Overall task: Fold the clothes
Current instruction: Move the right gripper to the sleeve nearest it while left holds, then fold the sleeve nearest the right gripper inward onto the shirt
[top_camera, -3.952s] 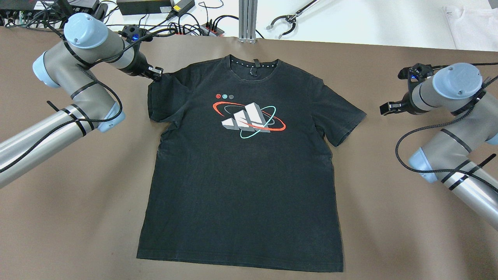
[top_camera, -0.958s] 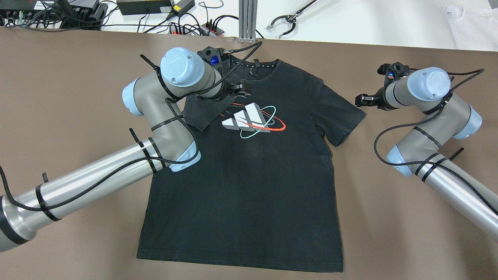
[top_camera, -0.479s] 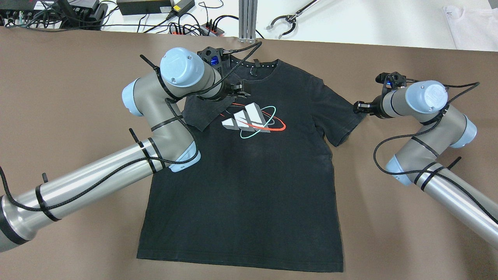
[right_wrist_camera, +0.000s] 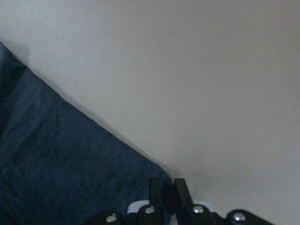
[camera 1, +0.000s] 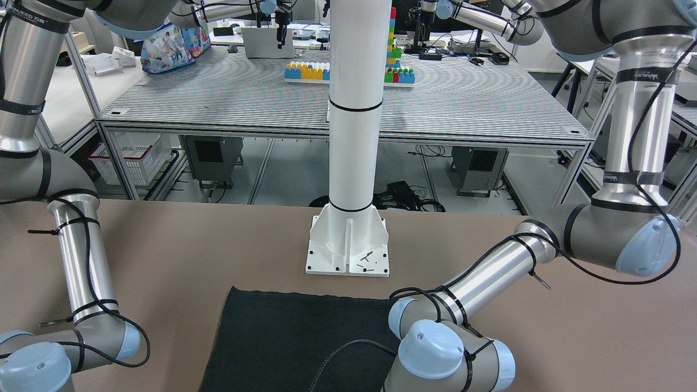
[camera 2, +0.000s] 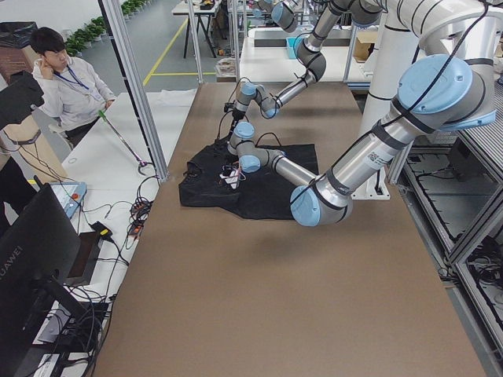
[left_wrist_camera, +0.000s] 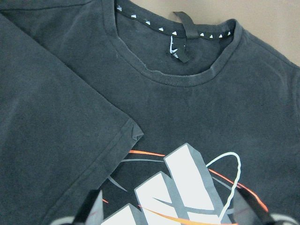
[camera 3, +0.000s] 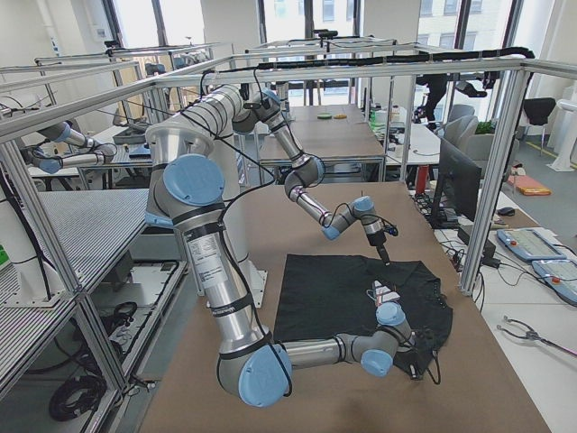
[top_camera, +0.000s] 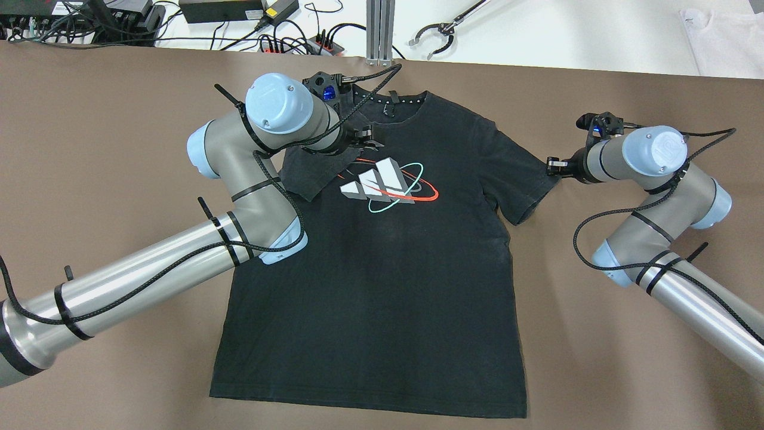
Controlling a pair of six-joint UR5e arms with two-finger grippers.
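Mid-worktop, black printed shirt [top_camera: 370, 286] lies flat, one sleeve folded in; left gripper [top_camera: 371, 141] above, jaws spread; right gripper [top_camera: 550, 165] pinches other sleeve; pillar [camera 1: 354, 109] by hem.

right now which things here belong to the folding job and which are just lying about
Job: black t-shirt, left tool, right tool at its sleeve.
Lying about: white pillar, claw grabber, cables, white cloth, toy blocks.

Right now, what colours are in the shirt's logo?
The logo has white-grey bars with red and teal rings; overhead view shows it best.
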